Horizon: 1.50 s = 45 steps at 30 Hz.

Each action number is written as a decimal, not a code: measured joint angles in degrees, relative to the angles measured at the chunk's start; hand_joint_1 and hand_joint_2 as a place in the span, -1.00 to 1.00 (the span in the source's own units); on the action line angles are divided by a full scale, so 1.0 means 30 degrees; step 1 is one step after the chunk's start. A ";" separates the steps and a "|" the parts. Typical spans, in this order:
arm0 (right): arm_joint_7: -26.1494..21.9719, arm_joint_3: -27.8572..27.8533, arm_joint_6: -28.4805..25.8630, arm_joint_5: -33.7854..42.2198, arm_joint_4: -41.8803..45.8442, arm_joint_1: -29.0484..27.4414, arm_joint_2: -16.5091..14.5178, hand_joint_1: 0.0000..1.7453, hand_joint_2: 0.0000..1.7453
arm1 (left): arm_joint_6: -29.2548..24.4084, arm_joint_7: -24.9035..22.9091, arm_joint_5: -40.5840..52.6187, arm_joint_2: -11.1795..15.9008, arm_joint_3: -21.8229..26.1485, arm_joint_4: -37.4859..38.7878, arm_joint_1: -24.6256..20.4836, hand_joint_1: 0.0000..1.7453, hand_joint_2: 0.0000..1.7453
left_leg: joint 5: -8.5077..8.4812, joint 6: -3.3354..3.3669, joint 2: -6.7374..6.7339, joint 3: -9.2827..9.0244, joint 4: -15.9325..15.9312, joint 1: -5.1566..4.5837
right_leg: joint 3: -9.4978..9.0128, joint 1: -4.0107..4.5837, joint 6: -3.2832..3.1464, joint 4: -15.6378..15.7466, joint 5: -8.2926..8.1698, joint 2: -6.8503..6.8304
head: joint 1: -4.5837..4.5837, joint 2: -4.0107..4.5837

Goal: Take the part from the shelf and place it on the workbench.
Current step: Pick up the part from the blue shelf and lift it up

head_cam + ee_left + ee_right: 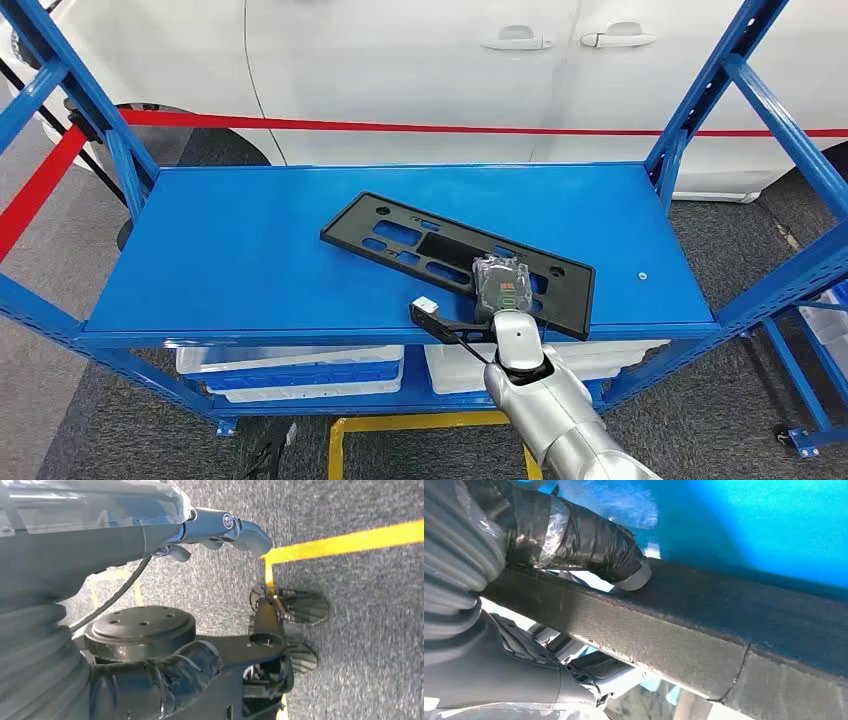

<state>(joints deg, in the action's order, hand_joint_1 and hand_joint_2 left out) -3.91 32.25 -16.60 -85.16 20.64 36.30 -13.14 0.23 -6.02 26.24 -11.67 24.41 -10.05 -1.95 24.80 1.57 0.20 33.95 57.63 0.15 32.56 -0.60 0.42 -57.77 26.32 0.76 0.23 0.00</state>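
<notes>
A flat black plastic part (430, 245) with several cut-outs lies slantwise on the blue shelf (230, 250), its near right end at the front edge. My right hand (502, 285) rests over that near right end. In the right wrist view the taped thumb (584, 540) presses on top of the part's textured edge (724, 630), and the darker fingers (589, 670) reach under it, so the hand grips the part. My left hand (150, 605) hangs over the grey floor, its fingers (240, 530) apart and holding nothing.
Blue uprights (700, 100) stand at both ends of the shelf. White bins (300, 370) sit on the level below. A white car (400, 60) and a red band (400, 127) lie behind. A yellow line (400, 425) marks the floor.
</notes>
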 joint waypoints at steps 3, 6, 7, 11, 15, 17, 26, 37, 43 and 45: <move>-0.0924 -0.0068 -0.0487 0.0579 0.0612 -0.0317 0.0008 1.00 1.00 | 0.0071 0.0075 -0.0018 -0.0015 0.0160 0.0000 0.0001 -1.00 1.00 | -0.0004 -0.0001 0.0003 0.0036 0.0002 0.0000 | 0.0033 -0.0001 0.0000 -0.0011 -0.0001 -0.0003 | 0.0000 0.0000; -0.1927 -0.0144 -0.0415 0.1460 0.2820 -0.0973 0.0057 1.00 1.00 | 0.0066 0.0024 0.0000 -0.0064 0.0452 0.0000 0.0010 -1.00 1.00 | -0.0010 -0.0006 0.0008 0.0104 0.0026 -0.0006 | 0.0094 -0.0013 0.0011 -0.0015 -0.0008 -0.0009 | 0.0002 0.0000; -0.2080 -0.0146 -0.0222 0.1695 0.3894 -0.1227 0.0106 1.00 1.00 | 0.0050 -0.0012 0.0020 -0.0076 0.0556 0.0000 0.0015 -1.00 1.00 | -0.0009 -0.0006 0.0010 0.0124 0.0035 -0.0013 | 0.0112 -0.0022 0.0016 -0.0014 -0.0010 -0.0010 | 0.0002 0.0000; -0.2187 -0.0093 0.0578 0.1981 0.8781 -0.2161 0.0565 1.00 1.00 | 0.0039 -0.0182 0.0195 -0.0108 0.0960 0.0000 0.0021 -1.00 1.00 | 0.0015 0.0024 0.0019 0.0181 0.0071 -0.0047 | 0.0151 -0.0052 0.0040 -0.0013 0.0004 -0.0012 | 0.0004 0.0000; -0.2029 0.0240 0.0636 0.1406 1.2653 -0.2622 0.1175 1.00 1.00 | 0.0048 -0.0245 0.0452 -0.0109 0.1244 0.0000 0.0009 -1.00 1.00 | 0.0098 0.0114 0.0026 0.0239 0.0184 -0.0084 | 0.0159 -0.0073 0.0085 -0.0012 0.0027 -0.0009 | 0.0004 0.0000; -0.2012 0.0380 0.0609 0.1316 1.3930 -0.2789 0.1395 1.00 1.00 | 0.0073 -0.0258 0.0539 -0.0109 0.1326 0.0000 0.0001 -1.00 1.00 | 0.0142 0.0176 0.0025 0.0264 0.0242 -0.0103 | 0.0148 -0.0097 0.0152 -0.0003 0.0033 -0.0009 | 0.0004 0.0000; -0.2198 0.0903 0.0257 0.1169 1.6226 -0.3164 0.2322 1.00 1.00 | 0.0316 -0.0488 0.1180 -0.0160 0.1466 0.0000 -0.0049 -1.00 1.00 | -0.0231 0.0643 -0.0173 0.0380 0.0079 0.0014 | 0.2172 -0.0135 0.0457 -0.5254 0.3046 -0.0083 | -0.0024 0.0000; -0.2289 0.1319 0.0950 0.1690 1.6494 -0.3129 0.2761 1.00 1.00 | 0.0602 -0.0735 0.1479 -0.0312 0.1581 0.0000 -0.0077 -1.00 1.00 | 0.0081 -0.0349 -0.0109 0.1162 0.0932 0.0026 | -0.0033 -0.0004 -0.0518 -0.0284 0.0213 -0.0202 | 0.0015 0.0000; -0.2497 0.1481 0.1298 0.2459 1.6230 -0.3077 0.2825 1.00 1.00 | 0.0898 -0.1285 0.1710 -0.0308 0.1627 0.0000 -0.0116 -1.00 1.00 | 0.2695 -0.0753 -0.0108 0.1992 0.5429 0.0192 | 0.1269 -0.0034 -0.0688 -0.0420 -0.0689 -0.0253 | 0.0069 0.0000; -0.2533 0.1502 0.1294 0.2721 1.6153 -0.3079 0.2854 1.00 1.00 | 0.0960 -0.1476 0.1801 -0.0306 0.1690 0.0000 -0.0144 -1.00 1.00 | 0.1838 -0.0700 -0.0102 0.0273 0.3176 0.0209 | 0.1649 -0.0043 -0.0556 -0.0548 -0.0928 -0.0248 | 0.0071 0.0000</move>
<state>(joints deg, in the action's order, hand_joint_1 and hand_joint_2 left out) -11.51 36.76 -12.72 -77.00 69.10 27.06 -4.57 3.11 -10.45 31.64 -12.59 29.48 -10.05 -2.39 30.32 -0.53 -0.11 34.77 67.16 0.78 37.51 -0.73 -1.25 -59.41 23.54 0.01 0.44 0.00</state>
